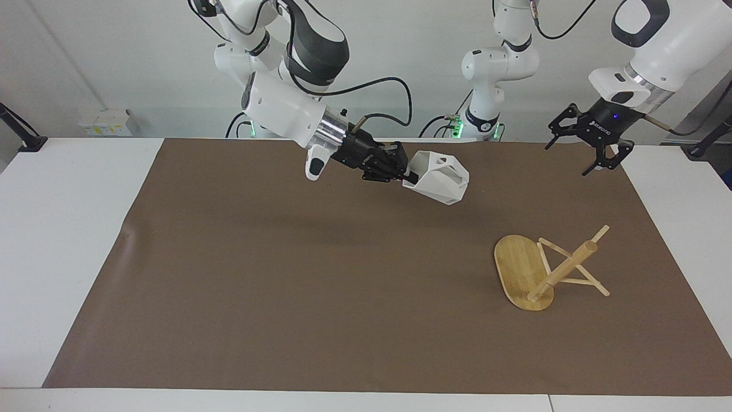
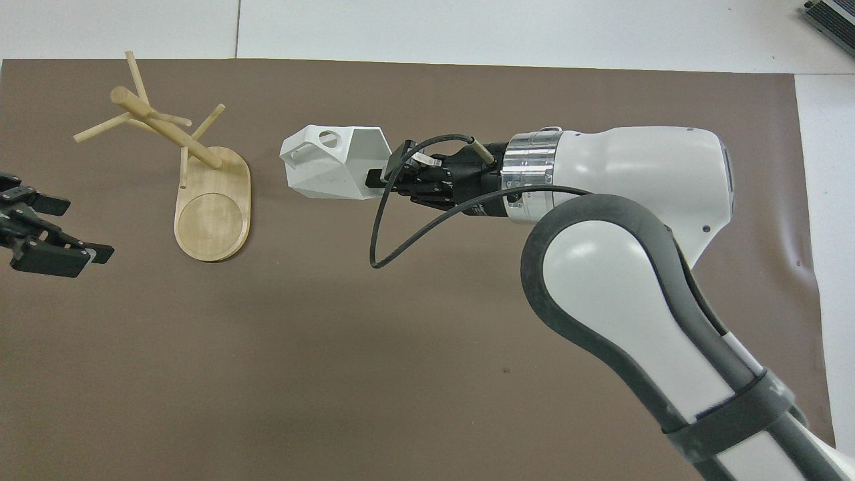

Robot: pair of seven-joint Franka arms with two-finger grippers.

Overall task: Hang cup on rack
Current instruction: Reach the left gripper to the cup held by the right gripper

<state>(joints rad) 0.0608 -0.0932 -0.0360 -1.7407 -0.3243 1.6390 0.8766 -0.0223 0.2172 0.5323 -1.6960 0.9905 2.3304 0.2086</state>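
Note:
The white faceted cup (image 1: 437,177) hangs on its side in the air over the brown mat, handle hole facing up; it also shows in the overhead view (image 2: 330,167). My right gripper (image 1: 407,174) is shut on the cup's rim, seen from above too (image 2: 374,177). The bamboo rack (image 1: 563,269) stands upright on its oval base (image 1: 517,269) toward the left arm's end of the table, with bare pegs (image 2: 167,130). The cup is apart from the rack, beside it. My left gripper (image 1: 592,154) is open and empty, in the air over the mat's edge near the rack (image 2: 47,230).
The brown mat (image 1: 286,286) covers most of the white table (image 1: 68,229). A third robot base (image 1: 486,114) stands at the robots' end between the arms. A black cable (image 2: 381,227) loops from the right wrist.

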